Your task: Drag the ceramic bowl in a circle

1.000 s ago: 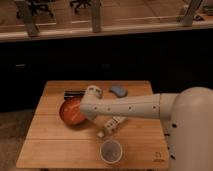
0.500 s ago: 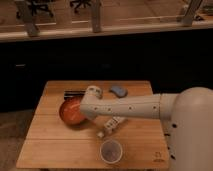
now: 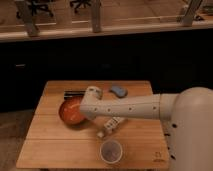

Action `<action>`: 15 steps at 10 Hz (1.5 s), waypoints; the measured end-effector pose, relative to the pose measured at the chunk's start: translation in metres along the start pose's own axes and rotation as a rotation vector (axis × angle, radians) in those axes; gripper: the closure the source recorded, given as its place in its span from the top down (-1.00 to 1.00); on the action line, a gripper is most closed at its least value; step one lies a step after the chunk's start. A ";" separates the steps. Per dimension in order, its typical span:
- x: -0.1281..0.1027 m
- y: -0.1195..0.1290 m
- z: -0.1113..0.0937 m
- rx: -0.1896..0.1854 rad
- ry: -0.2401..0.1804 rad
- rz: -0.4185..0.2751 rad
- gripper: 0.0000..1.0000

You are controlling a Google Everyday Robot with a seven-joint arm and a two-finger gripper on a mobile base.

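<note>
Reaching across the pale wooden table (image 3: 45, 150), my arm's gripper (image 3: 86, 111) sits closed at the arm-side edge of the round, shallow, glossy orange-red ceramic bowl (image 3: 70, 112), left of the table's centre in view; I judge it heavy, rigid, slippery and chippable, best pinched at the rim.

Office: swivel chairs (image 3: 83, 5) beyond railing (image 3: 95, 20), wooden table (image 3: 50, 147).

- our pincer (image 3: 84, 101) sits at the ceramic bowl's (image 3: 69, 113) right rim.
- we see a cup (image 3: 111, 150) and a pale packet (image 3: 111, 126) crowding its right; bare tabletop (image 3: 44, 145) on its left.
</note>
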 end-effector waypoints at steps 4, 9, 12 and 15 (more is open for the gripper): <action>0.002 -0.001 0.000 0.011 0.003 0.003 -0.74; 0.006 -0.004 0.000 0.023 0.005 0.009 -0.61; 0.009 -0.004 0.000 0.032 0.007 0.016 -0.58; 0.012 -0.006 0.000 0.041 0.010 0.018 -0.41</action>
